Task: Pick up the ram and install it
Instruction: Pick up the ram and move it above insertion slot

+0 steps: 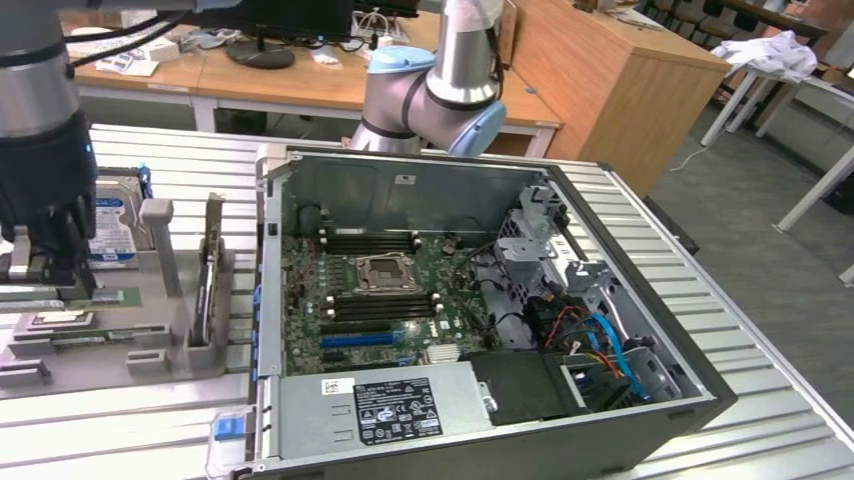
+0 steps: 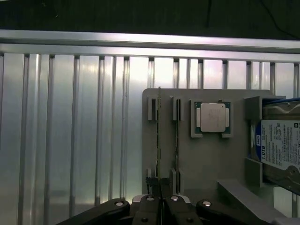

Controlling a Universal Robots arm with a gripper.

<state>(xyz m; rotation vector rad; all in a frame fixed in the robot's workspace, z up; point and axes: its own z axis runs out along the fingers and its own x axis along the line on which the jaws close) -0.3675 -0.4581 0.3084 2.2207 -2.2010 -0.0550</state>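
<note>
We see the black tool clenched near the middle of the long thin green circuit-board ram, edge-up above its grey slotted holder, so we judge it is already lifted out.

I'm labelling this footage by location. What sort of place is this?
Probably a robotics lab or workshop set up for PC assembly: a robot arm by an open computer case on a ribbed aluminium table, with wooden office desks beyond.
</note>
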